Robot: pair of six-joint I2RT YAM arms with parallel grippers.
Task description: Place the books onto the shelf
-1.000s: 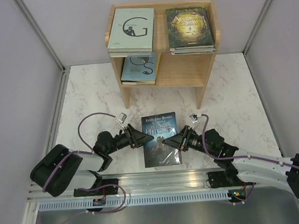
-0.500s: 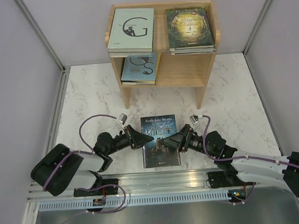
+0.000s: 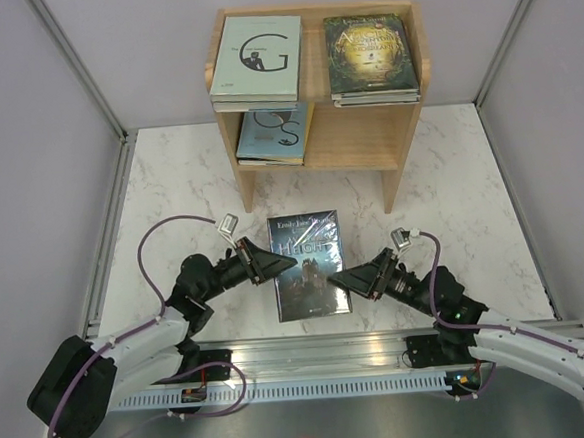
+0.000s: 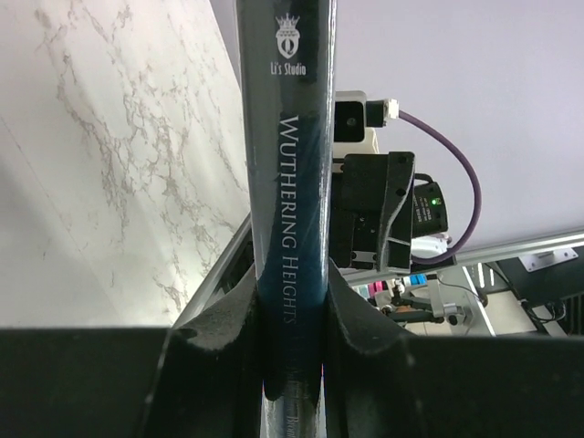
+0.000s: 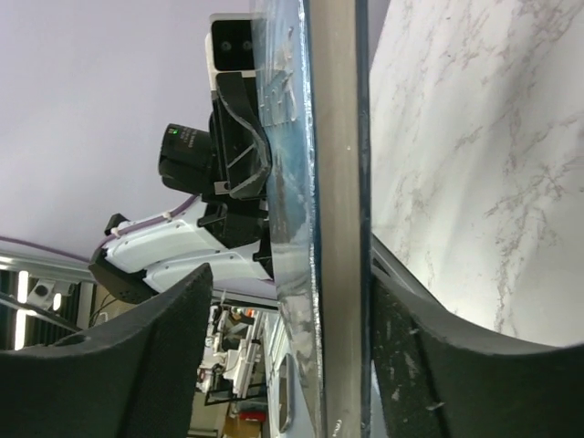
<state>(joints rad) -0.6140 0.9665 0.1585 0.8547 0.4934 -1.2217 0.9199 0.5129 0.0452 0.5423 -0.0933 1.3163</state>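
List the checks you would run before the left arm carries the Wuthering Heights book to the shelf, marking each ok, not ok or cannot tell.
1. Grip: the left end effector is clamped on the spine of the Wuthering Heights book: ok.
2. Release: the right end effector has its jaws open: ok.
3. Clearance: right end effector away from the book: not ok, the book's edge sits between its fingers.
4. Free spot on the shelf: ok, the lower tier's right half is bare.
5. Book lifted off the table: cannot tell.
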